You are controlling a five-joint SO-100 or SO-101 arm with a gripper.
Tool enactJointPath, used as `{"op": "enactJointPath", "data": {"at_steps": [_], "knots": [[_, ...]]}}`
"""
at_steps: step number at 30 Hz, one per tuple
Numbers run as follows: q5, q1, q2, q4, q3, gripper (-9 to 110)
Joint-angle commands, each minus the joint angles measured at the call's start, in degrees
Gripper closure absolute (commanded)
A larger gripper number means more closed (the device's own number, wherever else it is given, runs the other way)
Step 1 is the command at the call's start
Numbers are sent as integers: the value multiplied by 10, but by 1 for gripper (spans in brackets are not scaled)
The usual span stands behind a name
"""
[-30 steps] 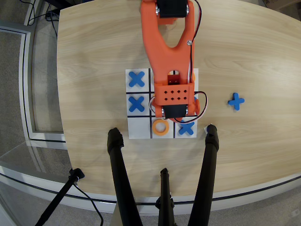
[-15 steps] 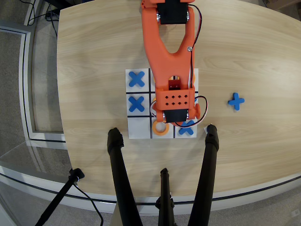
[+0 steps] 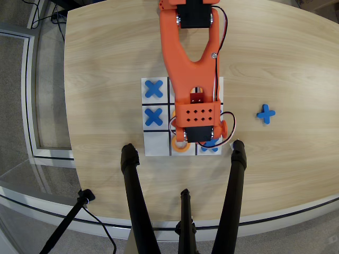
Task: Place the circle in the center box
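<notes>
Gripper: jaws hiding under the orange arm; spread not discernible. One flat orange ring, the circle, is peeking out in the board's bottom-middle cell, below the center box. Four blue plastic crosses are showing: three on the white board, one lying apart on the woodgrain table.

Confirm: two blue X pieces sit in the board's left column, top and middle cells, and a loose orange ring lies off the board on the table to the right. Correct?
Not quite. In the overhead view the loose piece on the table to the right is a blue X piece, not an orange ring. The two blue X pieces in the left column, top and middle, are as you say. One orange ring visible sits on the board's bottom row, partly under the arm.
</notes>
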State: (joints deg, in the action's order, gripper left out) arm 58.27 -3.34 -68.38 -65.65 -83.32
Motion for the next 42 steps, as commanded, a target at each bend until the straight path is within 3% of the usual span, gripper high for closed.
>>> {"op": "enactJointPath", "data": {"at_steps": [1, 9, 16, 21, 32, 42], "knots": [[11, 14, -16, -35, 47, 92], [49, 57, -98, -135, 132, 92], [105, 125, -245, -179, 83, 92], [163, 193, -381, -144, -77, 92], [216, 326, -652, 102, -461, 92], [287, 427, -949, 157, -768, 92]]}}
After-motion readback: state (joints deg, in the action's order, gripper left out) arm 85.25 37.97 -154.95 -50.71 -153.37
